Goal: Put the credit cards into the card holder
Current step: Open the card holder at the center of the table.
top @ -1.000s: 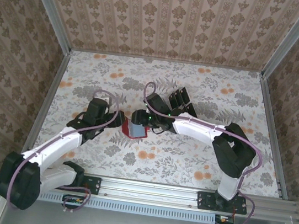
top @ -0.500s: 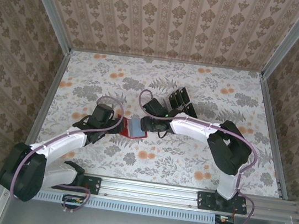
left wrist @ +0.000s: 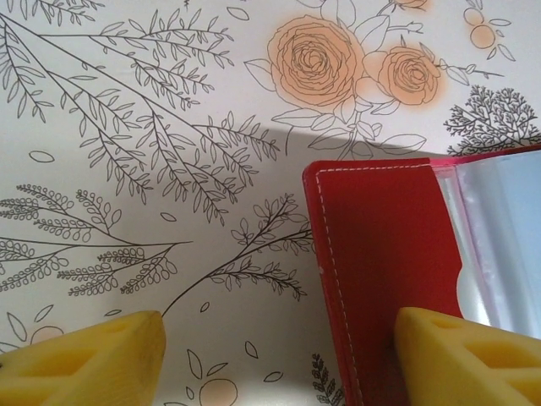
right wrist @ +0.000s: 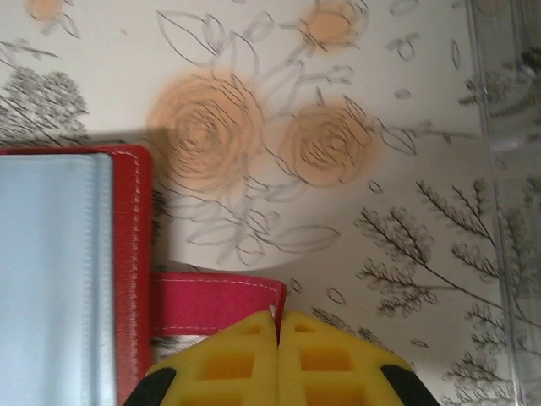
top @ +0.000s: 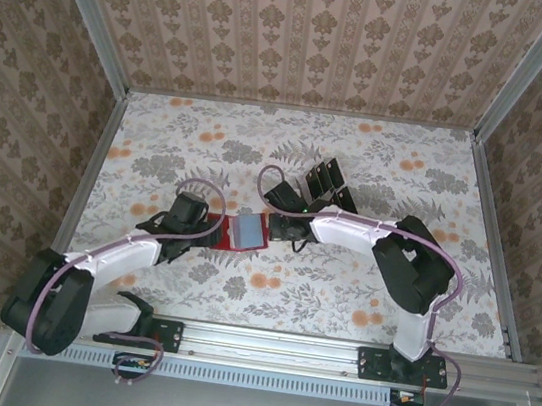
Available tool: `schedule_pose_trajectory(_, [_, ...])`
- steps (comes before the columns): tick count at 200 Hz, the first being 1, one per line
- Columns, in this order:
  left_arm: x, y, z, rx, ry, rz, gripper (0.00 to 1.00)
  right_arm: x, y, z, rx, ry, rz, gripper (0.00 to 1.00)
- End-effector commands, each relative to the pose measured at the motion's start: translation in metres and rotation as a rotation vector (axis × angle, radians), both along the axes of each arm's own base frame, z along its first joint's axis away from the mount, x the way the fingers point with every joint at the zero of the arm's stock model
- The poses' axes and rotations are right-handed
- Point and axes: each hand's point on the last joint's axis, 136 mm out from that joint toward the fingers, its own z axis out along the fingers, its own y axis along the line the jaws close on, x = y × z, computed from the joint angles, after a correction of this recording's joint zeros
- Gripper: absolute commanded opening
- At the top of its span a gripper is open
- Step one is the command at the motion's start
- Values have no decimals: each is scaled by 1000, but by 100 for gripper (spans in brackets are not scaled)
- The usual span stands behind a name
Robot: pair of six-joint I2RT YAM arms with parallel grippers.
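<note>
Around the table we see walls (top: 304,36) with brown ornament wallpaper and metal posts (top: 86,10) in the corners. The tablecloth (top: 398,160) shows orange roses and grey leaves. The red card holder (top: 248,232) lies open in the middle. The left gripper (left wrist: 270,364) holds its jaws apart over the holder's edge. The right gripper (right wrist: 277,355) has its jaws pressed together at a red flap (right wrist: 211,306). Dark credit cards (top: 327,181) stand in a clear rack (right wrist: 507,169) nearby.

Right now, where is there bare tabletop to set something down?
Free: the strip along the back wall, the near patch between left arm and right arm, the stretch beyond that arm. Crowded: centre, around the open red leather-like wallet and clear acrylic rack.
</note>
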Motion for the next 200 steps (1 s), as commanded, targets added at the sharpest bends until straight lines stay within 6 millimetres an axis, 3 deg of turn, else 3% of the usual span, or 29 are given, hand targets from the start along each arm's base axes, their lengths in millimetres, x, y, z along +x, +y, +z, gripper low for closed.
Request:
schedule_pose_trajectory(1, [5,7,-1,19,-6,29,73,-6,-5,13,54,-11,-40,0])
schedule_pose_trajectory(60, [6,5,-12,42,63,33,71,-43,-13,5,175,28,-118,0])
schedule_pose_trajectory(87, [1,6,-23,39,96,53,71,-46,-15,-8,162,50,-129,0])
schedule_pose_trajectory(121, [-4,9,-31,59,126,62,71,-47,-16,-6,164,49,-125,4])
schedule_pose_trajectory(154, [1,7,-22,61,105,45,72,-48,-13,9,188,38,-102,22])
schedule_pose_trajectory(200, [8,-3,11,5,44,18,73,-48,-6,57,265,-15,-75,40])
